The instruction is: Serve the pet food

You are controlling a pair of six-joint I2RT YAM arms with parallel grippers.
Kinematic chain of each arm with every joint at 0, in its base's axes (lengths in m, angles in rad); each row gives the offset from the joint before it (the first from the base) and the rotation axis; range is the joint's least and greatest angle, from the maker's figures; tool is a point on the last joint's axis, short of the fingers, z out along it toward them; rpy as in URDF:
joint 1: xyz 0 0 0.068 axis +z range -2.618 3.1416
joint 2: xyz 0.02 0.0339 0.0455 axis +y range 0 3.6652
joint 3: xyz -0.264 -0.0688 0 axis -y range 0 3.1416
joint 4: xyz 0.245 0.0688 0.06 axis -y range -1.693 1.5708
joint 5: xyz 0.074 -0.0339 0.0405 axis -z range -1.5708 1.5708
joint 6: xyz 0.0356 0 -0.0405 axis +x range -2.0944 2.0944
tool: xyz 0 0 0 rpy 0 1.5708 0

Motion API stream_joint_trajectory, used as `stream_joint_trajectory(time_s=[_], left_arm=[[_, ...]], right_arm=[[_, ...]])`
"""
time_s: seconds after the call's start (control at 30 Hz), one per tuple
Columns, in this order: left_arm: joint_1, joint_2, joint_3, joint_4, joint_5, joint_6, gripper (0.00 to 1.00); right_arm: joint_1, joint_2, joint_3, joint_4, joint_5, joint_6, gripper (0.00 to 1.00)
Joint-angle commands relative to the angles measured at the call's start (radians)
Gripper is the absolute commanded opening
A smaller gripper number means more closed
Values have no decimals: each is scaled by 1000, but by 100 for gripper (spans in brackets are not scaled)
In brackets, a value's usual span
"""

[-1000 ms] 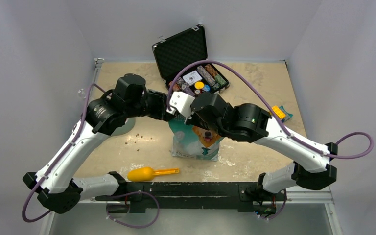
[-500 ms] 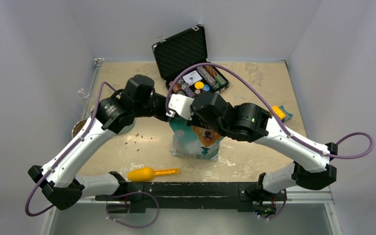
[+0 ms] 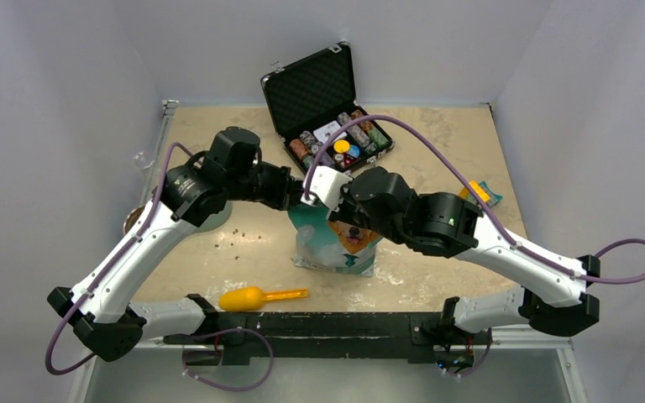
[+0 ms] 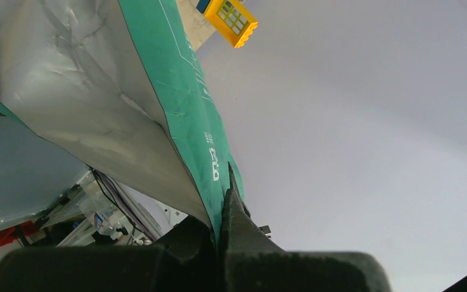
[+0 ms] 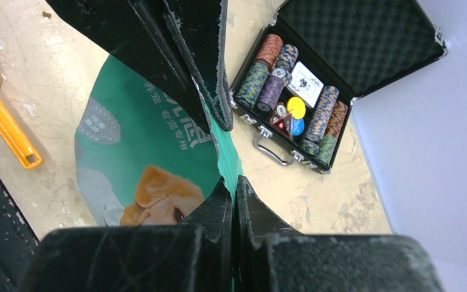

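Teal pouch point(image 3: 340, 243) rim was clamped by left gripper point(image 4: 220, 207) and right gripper point(image 5: 232, 186), both closed tight on it, presumably so the mouth could be pulled open.

Soft, even white light all around the pouch point(image 3: 329, 248), and the top view is sharp, with only faint shadows on the counter point(image 3: 437, 143) beneath the arms. Left wrist view: dull sheen on the pouch's silver inside, left hand point(image 4: 222, 213) dark and blurred. Right hand point(image 5: 232, 194) is black and soft-focused too.
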Motion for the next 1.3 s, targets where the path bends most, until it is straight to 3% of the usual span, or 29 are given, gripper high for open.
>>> stream_joint_trajectory(time_s=[0.0, 0.1, 0.13, 0.2, 0.27, 0.67, 0.7, 0.73, 0.83, 0.93, 1.0, 1.2, 1.27], left_arm=[[44, -40, 71, -58, -61, 27, 0], [43, -46, 66, -52, -59, 19, 0], [42, -47, 66, -51, -59, 18, 0], [43, -50, 66, -51, -62, 14, 0], [43, -53, 65, -54, -64, 10, 0], [40, -76, 51, -63, -83, -10, 0], [39, -75, 51, -60, -83, -10, 0], [33, -75, 45, -44, -85, -12, 0], [-19, -55, 23, 60, -102, -22, 0], [-89, 6, 80, 44, -110, -12, 31], [-116, 41, 92, 51, -99, -15, 41], [-130, 111, 143, 82, -93, -1, 43], [-132, 132, 156, 90, -85, 9, 37]], right_arm=[[-45, -92, -25, -59, 160, -5, 0], [-61, -88, -3, -75, 161, -1, 1], [-65, -89, -4, -74, 167, -2, 10], [-68, -101, -20, -59, 177, -22, 16], [-74, -105, -19, -67, 171, -28, 0], [-114, -93, 36, -146, 145, 97, 0], [-114, -94, 26, -150, 145, 101, 5], [-114, -100, 10, -144, 140, 92, 0], [-95, -129, 6, -105, 53, 73, 0], [-68, -114, 38, -93, 71, 53, 0], [-67, -104, 66, -88, 32, 42, 0], [-42, -89, 97, -87, 10, -1, 0], [-42, -87, 99, -83, 12, -2, 0]])
